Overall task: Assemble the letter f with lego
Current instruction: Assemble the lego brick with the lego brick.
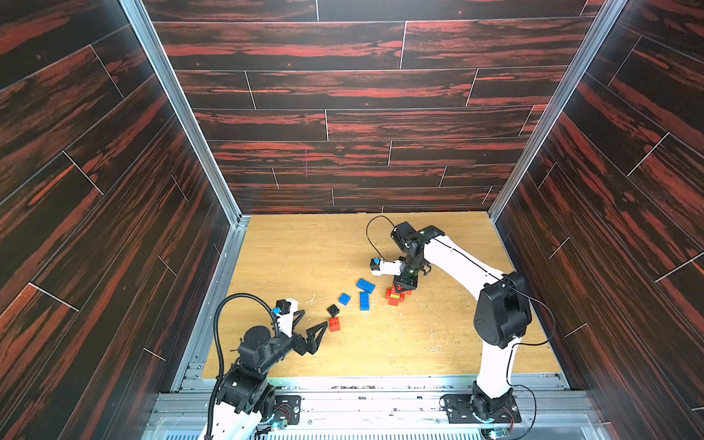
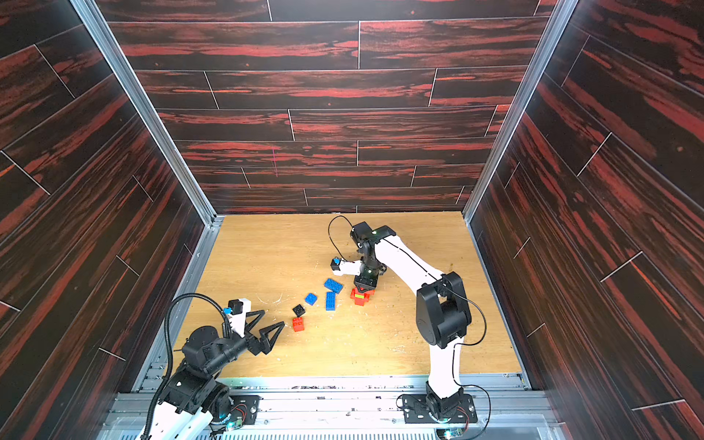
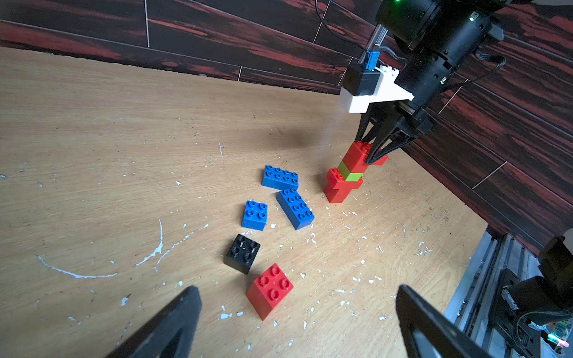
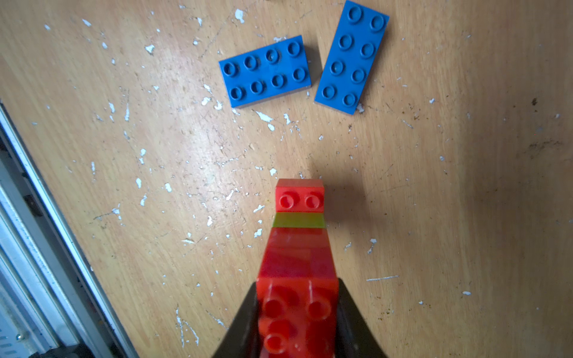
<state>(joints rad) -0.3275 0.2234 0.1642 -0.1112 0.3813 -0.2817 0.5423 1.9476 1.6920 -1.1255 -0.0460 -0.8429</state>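
Several lego bricks form a narrow tower point(image 3: 343, 183) under the right hand point(image 3: 372, 156), which pinches the top red brick point(image 3: 356, 153); the left hand point(image 1: 314, 318) is spread. A sideways pull could tip it onto the worktop point(image 3: 124, 155).

— Where do my top views look from?
— Both sit high above the near edge, angled down over the whole tabletop point(image 1: 304, 247), nearly identical.
— And the wrists?
— My left looks low, slantwise across the blue oblong bricks point(image 3: 280, 178) to the red tower point(image 3: 342, 189). My right stares straight down, close, sharing both.
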